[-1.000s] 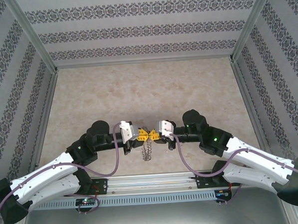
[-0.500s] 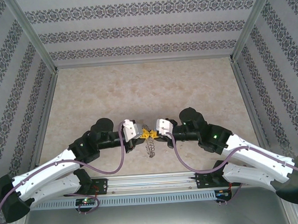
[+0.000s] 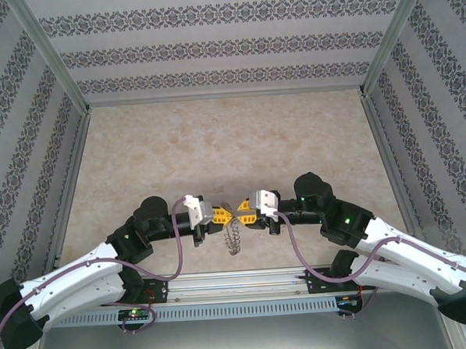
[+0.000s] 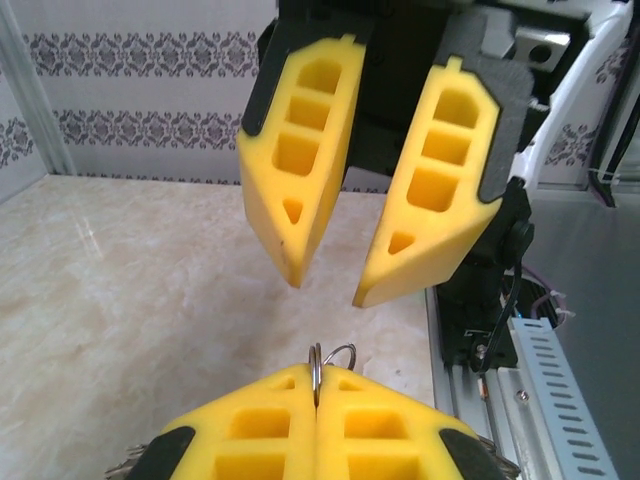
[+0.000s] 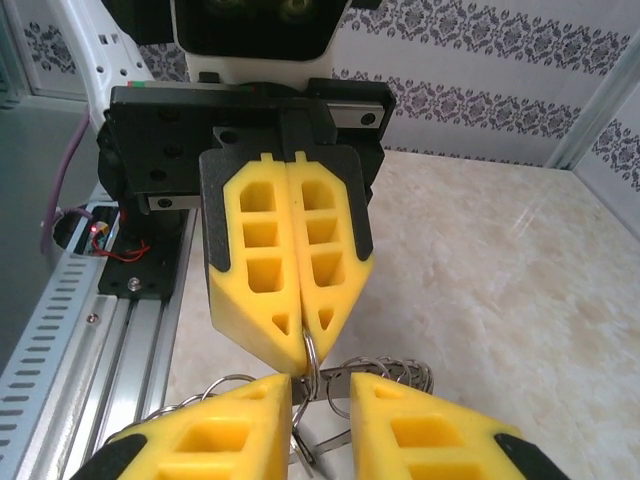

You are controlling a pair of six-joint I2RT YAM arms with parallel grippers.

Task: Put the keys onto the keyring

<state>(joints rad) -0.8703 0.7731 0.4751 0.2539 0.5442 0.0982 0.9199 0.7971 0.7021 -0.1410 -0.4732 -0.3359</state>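
The keyring (image 3: pixel 233 237) hangs between the two grippers, well above the table near its front edge. My left gripper (image 3: pixel 226 215) is shut on one of its small wire loops (image 4: pixel 318 358). That loop stands up from between the closed yellow pads (image 5: pixel 262 270). My right gripper (image 3: pixel 239 215) faces it tip to tip. In the right wrist view its own jaws (image 5: pixel 320 388) stand apart on either side of the same loop, without pinching it. More wire loops (image 5: pixel 405 372) and a flat grey strip of the ring show below. The keys are hidden.
An aluminium rail with cable tray (image 3: pixel 239 295) runs along the near edge under the grippers. Patterned walls (image 3: pixel 226 46) enclose the beige marble tabletop (image 3: pixel 223 144) on three sides.
My right gripper's jaws have parted and let go of the loop, while the left stays clamped on it. My left wrist has drifted slightly toward the near edge.
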